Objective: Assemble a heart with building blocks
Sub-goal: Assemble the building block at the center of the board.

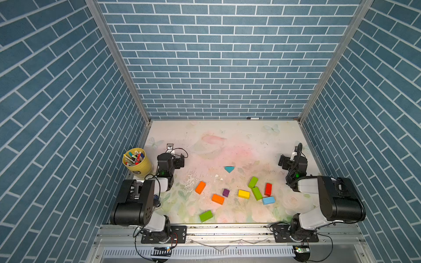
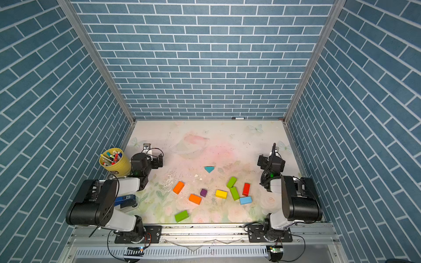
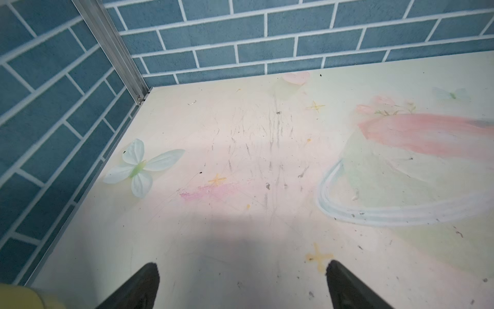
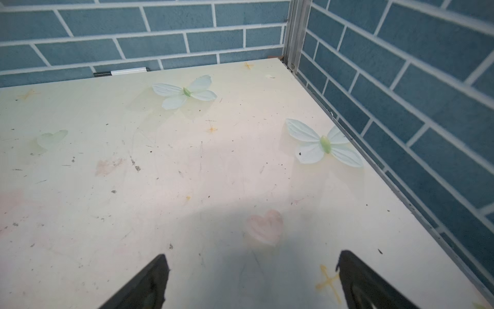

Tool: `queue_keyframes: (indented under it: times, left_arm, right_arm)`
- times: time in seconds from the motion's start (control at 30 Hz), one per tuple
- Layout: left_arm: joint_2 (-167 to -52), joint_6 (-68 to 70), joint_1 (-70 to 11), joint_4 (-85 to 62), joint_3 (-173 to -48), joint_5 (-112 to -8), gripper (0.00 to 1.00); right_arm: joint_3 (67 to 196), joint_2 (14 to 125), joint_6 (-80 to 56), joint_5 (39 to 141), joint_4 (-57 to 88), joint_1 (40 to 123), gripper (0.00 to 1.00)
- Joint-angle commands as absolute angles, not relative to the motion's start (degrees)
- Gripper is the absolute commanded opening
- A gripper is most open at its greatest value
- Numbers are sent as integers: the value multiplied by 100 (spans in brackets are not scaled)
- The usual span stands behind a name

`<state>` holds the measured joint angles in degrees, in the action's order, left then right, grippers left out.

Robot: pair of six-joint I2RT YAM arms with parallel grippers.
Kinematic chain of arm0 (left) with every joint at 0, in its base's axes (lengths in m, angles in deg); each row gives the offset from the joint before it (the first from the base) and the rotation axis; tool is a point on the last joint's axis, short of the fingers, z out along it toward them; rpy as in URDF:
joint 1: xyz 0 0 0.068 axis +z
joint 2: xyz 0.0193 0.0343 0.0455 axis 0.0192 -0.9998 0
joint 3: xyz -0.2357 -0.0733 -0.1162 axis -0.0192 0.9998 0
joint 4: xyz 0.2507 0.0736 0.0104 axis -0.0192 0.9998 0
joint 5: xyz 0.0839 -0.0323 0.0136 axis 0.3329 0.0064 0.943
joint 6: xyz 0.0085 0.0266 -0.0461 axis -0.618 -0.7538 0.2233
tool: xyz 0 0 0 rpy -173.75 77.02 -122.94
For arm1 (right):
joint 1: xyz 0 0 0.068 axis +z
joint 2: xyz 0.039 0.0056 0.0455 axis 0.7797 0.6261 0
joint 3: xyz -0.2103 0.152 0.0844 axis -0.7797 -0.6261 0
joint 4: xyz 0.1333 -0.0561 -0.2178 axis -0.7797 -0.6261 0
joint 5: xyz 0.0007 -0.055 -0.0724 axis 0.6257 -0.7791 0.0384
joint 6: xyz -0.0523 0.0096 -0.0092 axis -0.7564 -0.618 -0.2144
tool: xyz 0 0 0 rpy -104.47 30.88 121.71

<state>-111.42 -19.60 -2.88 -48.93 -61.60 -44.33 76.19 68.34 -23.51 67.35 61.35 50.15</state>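
The building blocks lie scattered on the front half of the floral table in both top views. A teal triangle (image 1: 229, 169) is farthest back. Two orange bricks (image 1: 200, 187) (image 1: 218, 199) and a purple cube (image 1: 225, 192) sit left of centre. A yellow brick (image 1: 243, 194), two green bricks (image 1: 252, 182) (image 1: 257, 193), a red brick (image 1: 268, 189) and a light-blue brick (image 1: 268, 200) cluster on the right. A third green brick (image 1: 206, 215) lies near the front edge. No heart shape made of blocks is in view. My left gripper (image 3: 242, 267) and right gripper (image 4: 252, 260) are both open and empty, out to either side of the blocks.
A yellow cup of marker pens (image 1: 137, 160) stands at the left edge beside my left arm. A blue-and-white stapler (image 2: 125, 200) lies under that arm. One pen (image 4: 120, 71) rests against the back wall. Blue brick-pattern walls close in three sides.
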Motion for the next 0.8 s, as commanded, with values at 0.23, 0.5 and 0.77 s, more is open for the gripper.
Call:
queue_keyframes:
  times: [0.23,0.5,0.77]
  left_arm:
    - [-11206,-1989,-268,-4926,-6264,-4463,100]
    - [-11211,-1989,-268,-4920,-6272,-4466,100]
    - [-11204,-1989,-276,-4918,-6267,-4454,100]
  right_arm:
    - [7786,6885,-2623,7305,6147,4927,99]
    - [7794,6890,-2628,7311,6135,4926,99]
    - [7788,6890,-2628,7316,6143,4923,99]
